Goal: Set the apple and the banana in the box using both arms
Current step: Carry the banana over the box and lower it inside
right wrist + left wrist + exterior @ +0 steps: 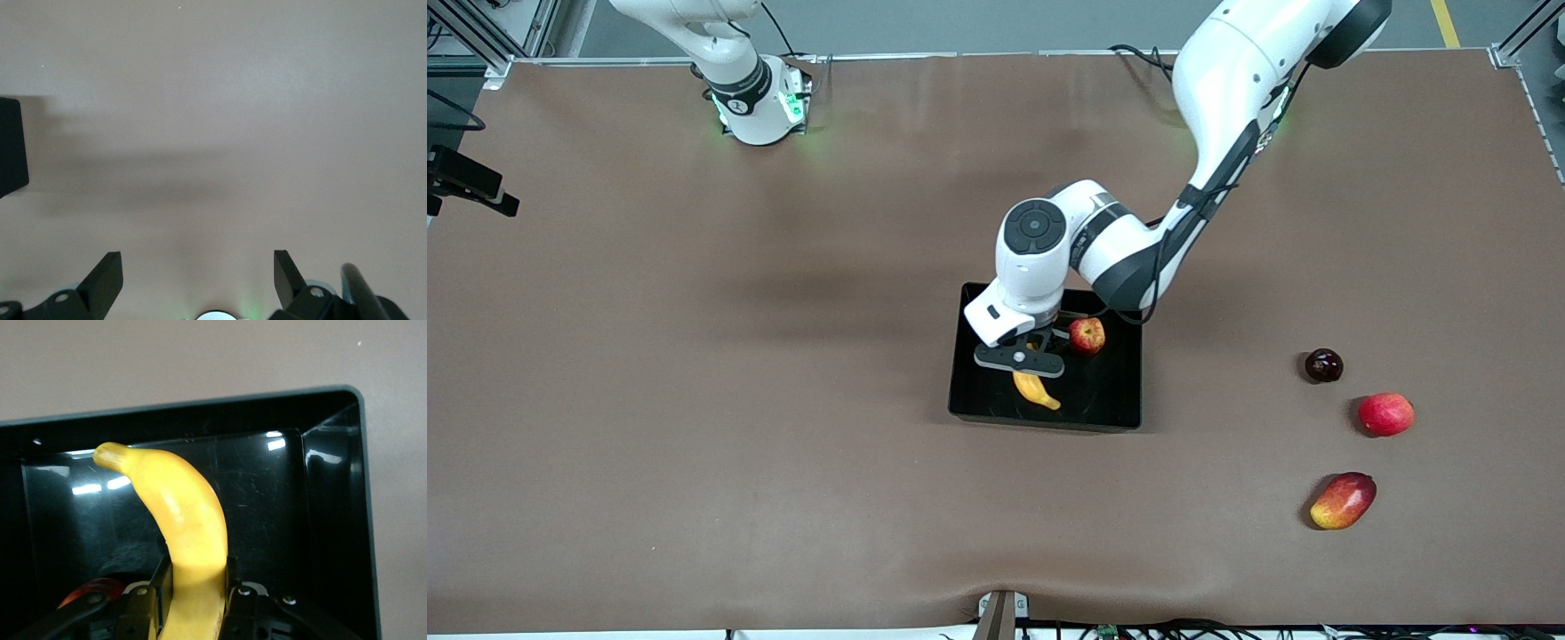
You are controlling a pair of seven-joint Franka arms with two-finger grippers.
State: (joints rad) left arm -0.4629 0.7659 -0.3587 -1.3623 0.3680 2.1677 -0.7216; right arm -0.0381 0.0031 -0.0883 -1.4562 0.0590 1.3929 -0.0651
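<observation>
The black box [1112,396] lies mid-table. The apple [1087,335] rests inside it, at the corner nearest the left arm's base, and shows as a red patch [87,590] beside the fingers. My left gripper [1021,357] hangs low over the box, shut on the yellow banana [1036,389]. In the left wrist view the banana [190,520] runs out from between the fingers [150,587] of the left gripper [197,577] toward the box wall [333,487]. My right gripper [198,273] waits open over bare table, nothing between its fingers [107,277].
Three other fruits lie toward the left arm's end of the table: a dark round fruit [1323,365], a pinkish-red round fruit [1385,414] and a red-yellow mango-like fruit [1344,500]. My right gripper [467,182] juts in at the left edge of the front view.
</observation>
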